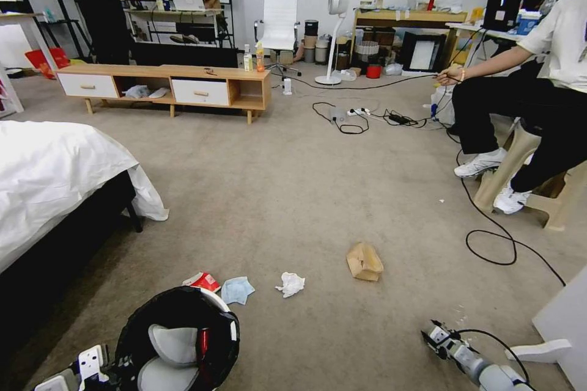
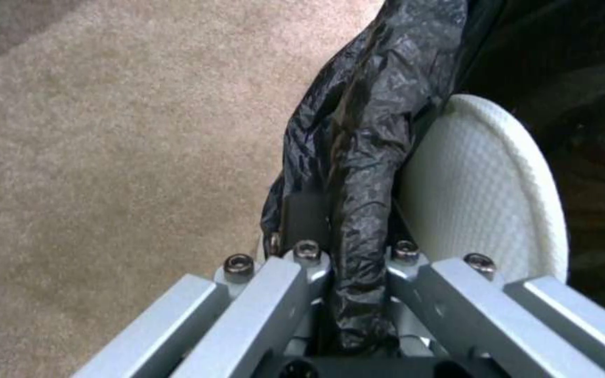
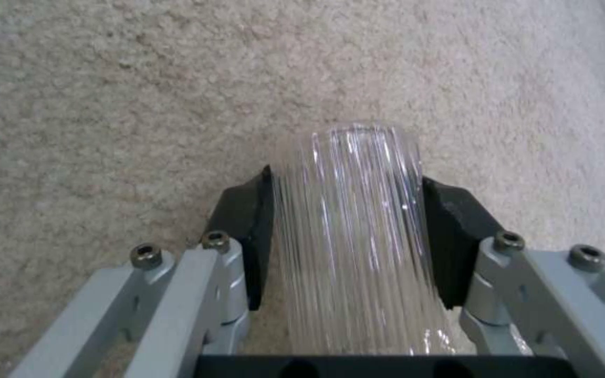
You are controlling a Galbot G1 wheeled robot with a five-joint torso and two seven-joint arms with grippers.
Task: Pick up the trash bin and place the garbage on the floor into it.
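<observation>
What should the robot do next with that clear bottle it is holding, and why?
Probably carry it across to the trash bin. The right gripper is shut on the clear bottle over bare floor, while the left gripper holds the bin's rim, its mouth open.

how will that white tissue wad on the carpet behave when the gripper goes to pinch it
The tissue wad looks crumpled and loose, so it is probably very light and will squash flat between the fingers. Its ragged edges suggest it may tear or trail. It seems unlikely to roll on the carpet.
</observation>
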